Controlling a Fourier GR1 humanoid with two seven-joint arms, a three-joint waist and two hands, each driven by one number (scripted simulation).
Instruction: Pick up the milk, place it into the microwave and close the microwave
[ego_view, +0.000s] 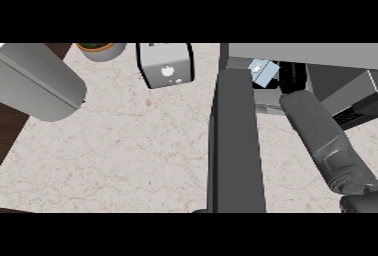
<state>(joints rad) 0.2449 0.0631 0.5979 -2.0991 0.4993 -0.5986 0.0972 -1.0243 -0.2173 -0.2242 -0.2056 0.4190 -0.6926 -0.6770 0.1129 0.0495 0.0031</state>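
Milk carton (262, 71) located inside the microwave (325, 57) cavity at the upper right of the head view, tilted, pale blue and white, showing just past the top end of the open microwave door (236, 145); door stands swung out over the surface (125, 150), seen edge-on as a long dark grey slab running from the cavity down to the lower edge of the view. Right forearm (325, 140) extends from the lower right up into the microwave opening; right robot hand (289, 80) is a dark shape just beside the carton, mostly hidden within the cavity; cannot tell whether its fingers are apart, together or clamped on the carton. A large grey cylindrical object stands on the surface at the upper left; left forearm and left robot hand are outside the view. Toaster (166, 65), silver with black trim, stands on the surface at top centre, well apart from the microwave door. Small round pot (101, 50) with green contents sits at the top edge, left of the toaster; contents too small to identify further. Surface is pale marbled stone; dark floor (11, 125) shows along its left side.
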